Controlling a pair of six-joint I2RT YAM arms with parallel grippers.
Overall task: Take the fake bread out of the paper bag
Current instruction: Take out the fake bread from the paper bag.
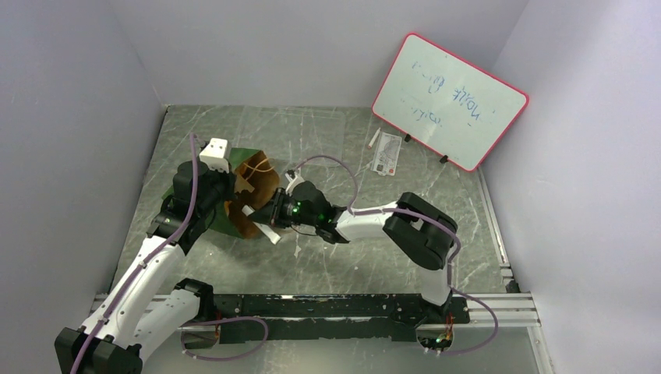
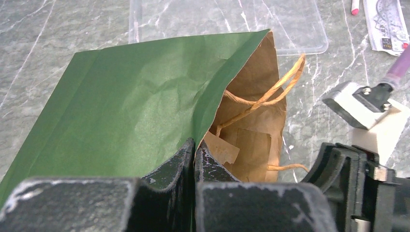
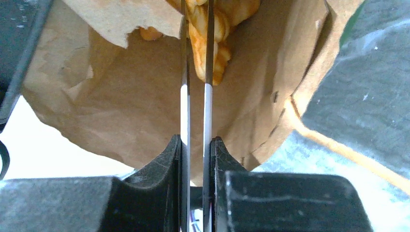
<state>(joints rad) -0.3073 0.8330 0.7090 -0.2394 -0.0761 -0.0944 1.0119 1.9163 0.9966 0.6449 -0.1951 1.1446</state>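
Now I see the left gripper (image 2: 194,145) pinched tight on the paper bag (image 2: 121,106) rim, and the right gripper (image 3: 196,19) nearly closed, short of the fake bread (image 3: 218,53) inside it. The bag lies on a grey marbled table (image 1: 312,261) between pale walls (image 1: 78,117).

One paper bag (image 1: 261,181) with two cord handles (image 2: 283,84) is counted. One piece of fake bread (image 3: 223,50) is seen inside for certain. On the desk (image 1: 327,261), toward 1 o'clock, one whiteboard (image 1: 450,100), one clear tray (image 2: 290,24), one marker (image 1: 373,140) and one printed packet (image 1: 387,153) are counted.
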